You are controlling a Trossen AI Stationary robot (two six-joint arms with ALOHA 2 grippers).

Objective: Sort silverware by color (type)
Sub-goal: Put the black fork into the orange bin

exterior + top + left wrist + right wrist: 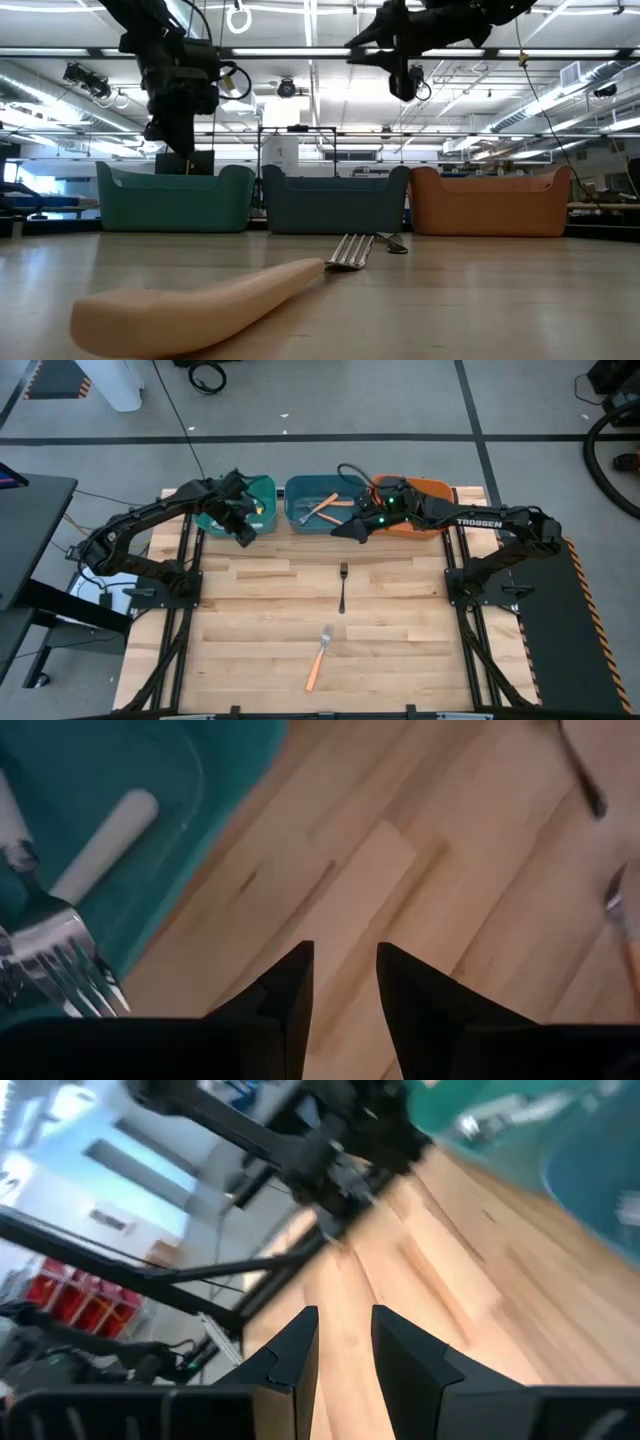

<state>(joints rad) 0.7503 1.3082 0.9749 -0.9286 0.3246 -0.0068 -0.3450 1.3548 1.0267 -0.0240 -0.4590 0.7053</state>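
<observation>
A black fork (343, 588) lies on the table's middle, and an orange-handled fork (320, 657) lies nearer the front edge. White-handled forks (70, 910) lie in the teal bin (262, 500). Orange-handled forks (325, 508) lie in the blue bin (310, 518). My left gripper (243, 532) hangs over the table just off the teal bin's near right corner, pointing down, open (345, 980) with nothing between its fingers. My right gripper (352, 530) hovers at the blue bin's near edge, open (345, 1340) and holding nothing.
The orange bin (430, 495) stands at the far right, under my right arm. The three bins stand in a row along the far edge (335, 200). Bare wooden tabletop (260, 620) surrounds the two loose forks.
</observation>
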